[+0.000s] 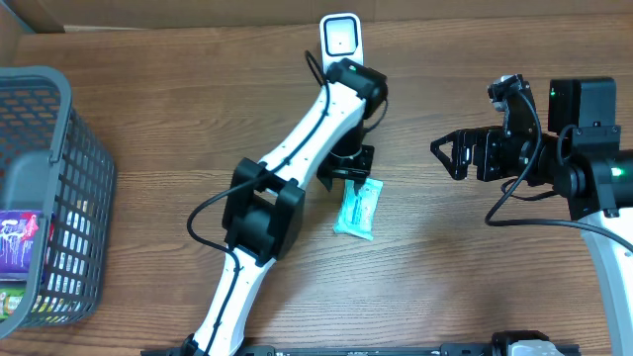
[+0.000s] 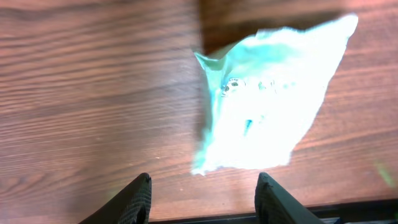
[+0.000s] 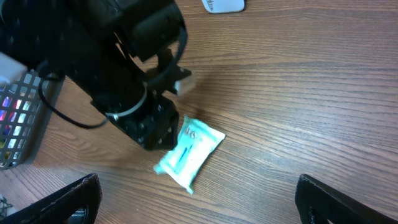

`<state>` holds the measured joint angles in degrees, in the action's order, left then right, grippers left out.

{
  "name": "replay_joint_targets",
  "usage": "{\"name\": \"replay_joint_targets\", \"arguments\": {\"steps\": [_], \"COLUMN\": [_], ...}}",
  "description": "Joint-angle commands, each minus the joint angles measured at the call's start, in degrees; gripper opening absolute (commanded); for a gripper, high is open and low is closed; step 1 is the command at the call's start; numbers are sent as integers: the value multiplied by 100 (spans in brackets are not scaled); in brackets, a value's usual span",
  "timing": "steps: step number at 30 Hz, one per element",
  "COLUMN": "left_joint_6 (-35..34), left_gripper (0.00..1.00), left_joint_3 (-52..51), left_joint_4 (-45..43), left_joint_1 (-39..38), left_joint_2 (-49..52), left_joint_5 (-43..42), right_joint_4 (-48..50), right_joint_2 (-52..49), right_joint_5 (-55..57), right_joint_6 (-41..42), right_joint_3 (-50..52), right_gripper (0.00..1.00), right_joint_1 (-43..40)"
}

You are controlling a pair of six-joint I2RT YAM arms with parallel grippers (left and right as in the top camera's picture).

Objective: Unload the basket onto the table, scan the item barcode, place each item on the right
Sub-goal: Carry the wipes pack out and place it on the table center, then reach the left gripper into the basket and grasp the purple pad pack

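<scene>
Packet (image 1: pixel 357 209), teal, flat on counter (image 1: pixel 475 287) just beyond left fingers (image 1: pixel 348 170); scanner (image 1: pixel 341 36) well behind them. Right fingers (image 1: pixel 447 151) spread wide, facing it, probably poised to take over.

Left wrist: fingers apart, gripping nothing; packet ahead of tips, untouched.

Right wrist: packet ahead, between splayed fingers, well apart.

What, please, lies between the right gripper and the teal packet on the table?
Only bare wooden table: in the overhead view, nothing sits between the right gripper and the teal packet.
</scene>
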<state>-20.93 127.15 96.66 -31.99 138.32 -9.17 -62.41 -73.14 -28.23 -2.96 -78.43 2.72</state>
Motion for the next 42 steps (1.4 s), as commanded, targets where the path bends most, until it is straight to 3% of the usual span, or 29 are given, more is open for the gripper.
{"name": "replay_joint_targets", "arguments": {"steps": [1, 12, 19, 25, 28, 32, 42], "left_joint_6": [-52, -52, -52, -85, -474, -658, -743], "left_gripper": [47, 47, 48, 53, 53, 68, 69], "left_joint_3": [315, 1353, 1351, 1178, 894, 387, -273], "left_joint_4": [20, 15, 15, 15, 7, -302, -966], "left_joint_1": [459, 2444, 5101, 7366, 8251, 8850, 8970], "left_joint_2": [-538, -2918, -4085, -4133, -4000, -3755, -2437], "left_joint_5": [155, 682, 938, 955, 999, 911, 872], "right_joint_4": [28, 9, 11, 0, -37, -55, -98], "right_joint_2": [35, 35, 35, 35, 35, 35, 35], "right_joint_5": [17, 15, 13, 13, 13, 13, 15], "right_joint_6": [46, 68, 70, 131, 129, 129, 129], "right_joint_3": [-136, -136, -136, -136, -136, -136, -136], "right_gripper": [100, 100, 100, 100, 100, 100, 100], "right_joint_1": [22, 22, 22, 22, 22, 22, 22]}}
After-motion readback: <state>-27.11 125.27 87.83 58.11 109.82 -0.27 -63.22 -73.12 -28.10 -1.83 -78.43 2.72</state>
